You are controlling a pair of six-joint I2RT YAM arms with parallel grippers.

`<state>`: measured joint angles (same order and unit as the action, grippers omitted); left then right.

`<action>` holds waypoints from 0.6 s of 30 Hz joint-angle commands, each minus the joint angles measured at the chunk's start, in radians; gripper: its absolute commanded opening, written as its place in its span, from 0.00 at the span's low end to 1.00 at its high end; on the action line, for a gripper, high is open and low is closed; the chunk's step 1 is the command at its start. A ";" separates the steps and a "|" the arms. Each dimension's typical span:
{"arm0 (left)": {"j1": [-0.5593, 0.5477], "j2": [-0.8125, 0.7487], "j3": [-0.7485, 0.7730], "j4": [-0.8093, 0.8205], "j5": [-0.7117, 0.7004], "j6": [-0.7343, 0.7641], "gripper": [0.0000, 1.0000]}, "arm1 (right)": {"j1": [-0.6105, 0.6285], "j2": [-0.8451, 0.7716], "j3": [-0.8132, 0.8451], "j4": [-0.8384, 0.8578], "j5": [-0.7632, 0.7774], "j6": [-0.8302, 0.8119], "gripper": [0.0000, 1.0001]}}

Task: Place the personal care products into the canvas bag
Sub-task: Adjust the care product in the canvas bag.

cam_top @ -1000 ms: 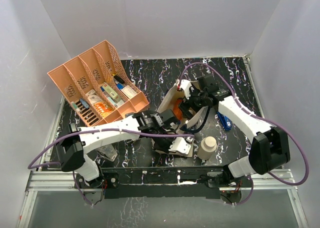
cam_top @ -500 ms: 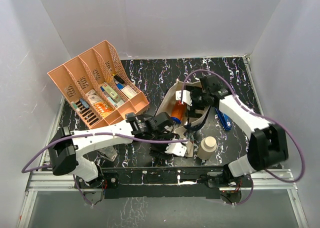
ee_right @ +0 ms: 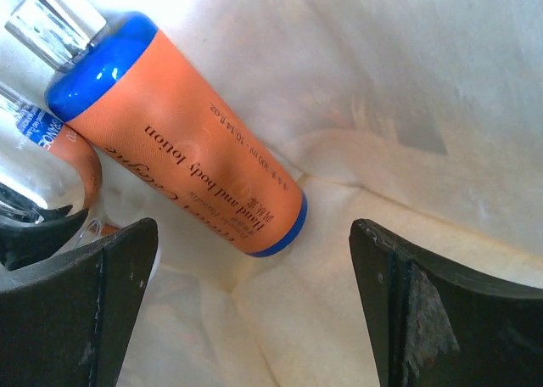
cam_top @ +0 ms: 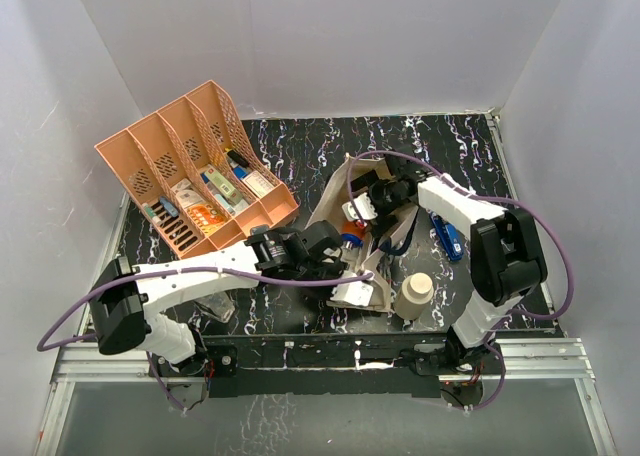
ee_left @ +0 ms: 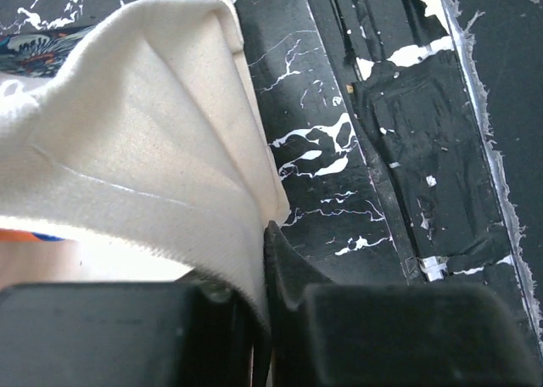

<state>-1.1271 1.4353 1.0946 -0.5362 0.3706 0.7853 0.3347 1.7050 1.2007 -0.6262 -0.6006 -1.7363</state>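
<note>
The orange bottle (ee_right: pixel 204 141) lies inside the bag (ee_left: pixel 127 149) at the counter's middle under my wide-open right jaws, my left jaws pinch the bag's rim, and I judge the cream bottle (cam_top: pixel 414 294) near the front edge remains.

top: overhead, whole table (cam_top: pixel 300 146) | left wrist: close, canvas bag (ee_left: pixel 144 149) edge | right wrist: inside it

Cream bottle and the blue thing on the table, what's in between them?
Nothing. In the top view, only bare black marbled table shows between the cream bottle and the slim blue object; they sit apart.
</note>
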 commanded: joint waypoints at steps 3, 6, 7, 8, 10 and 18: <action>0.010 -0.018 -0.030 -0.008 0.031 0.036 0.00 | 0.032 -0.013 -0.018 -0.063 -0.037 -0.241 1.00; 0.011 -0.018 -0.033 -0.007 0.041 0.038 0.00 | 0.059 0.021 -0.014 -0.101 -0.028 -0.278 0.99; 0.010 -0.018 -0.033 -0.009 0.045 0.038 0.00 | 0.071 0.031 -0.014 -0.107 -0.025 -0.282 0.99; 0.010 -0.018 -0.033 -0.011 0.048 0.036 0.00 | 0.081 0.034 -0.012 -0.113 -0.023 -0.284 0.99; 0.010 -0.020 -0.033 -0.012 0.050 0.030 0.00 | 0.100 0.086 -0.010 -0.124 -0.015 -0.293 0.99; 0.010 -0.026 -0.038 -0.002 0.049 0.019 0.00 | 0.155 0.238 0.024 -0.186 0.091 -0.273 0.97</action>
<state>-1.1179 1.4254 1.0786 -0.5236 0.3737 0.7998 0.4622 1.8236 1.2442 -0.6876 -0.5549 -2.0068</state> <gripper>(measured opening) 0.010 0.989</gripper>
